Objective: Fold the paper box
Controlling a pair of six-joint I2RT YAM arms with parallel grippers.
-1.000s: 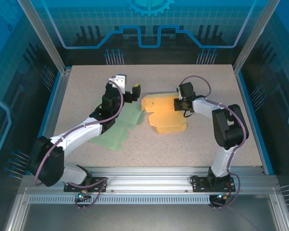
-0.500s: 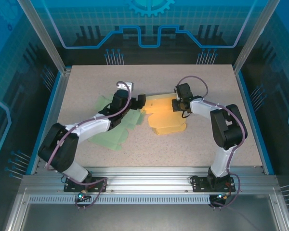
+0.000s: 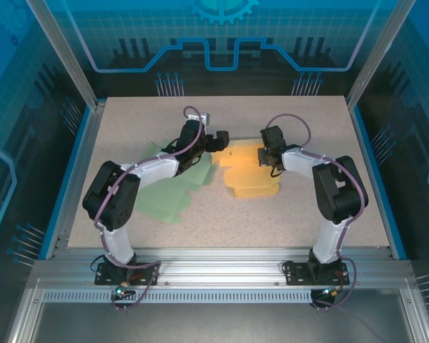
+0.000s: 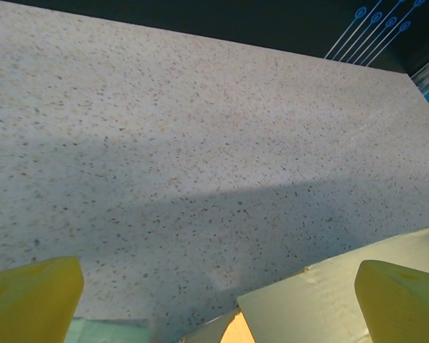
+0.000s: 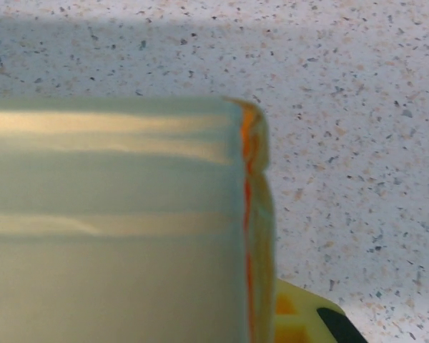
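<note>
Paper box (image 3: 249, 175) is lying flat and unfolded as an orange blank mid-table, between the two arms. Its long axis is looking roughly diagonal, far-left to near-right, though that is hard to call from above.

Right gripper (image 3: 267, 153) is sitting on the blank's far-right edge with jaws closed, pinching a raised pale panel. In the right wrist view that panel is standing up right at the lens, orange crease showing down its right side.

Left gripper (image 3: 219, 140) is hanging spread wide with nothing in it, just at the blank's far-left corner. In the left wrist view its yellow fingertips (image 4: 32, 296) are framing a pale flap (image 4: 322, 307), which is lying toward the right-hand finger and not centred.

Judgement: the left arm is the nearer one to that free corner, so the coming move is turning on that offset — the flap needing to sit between the fingers before closing.

Green sheet (image 3: 173, 193) is lying flat under the left arm, touching or just beside the blank's left edge — cannot tell which.
</note>
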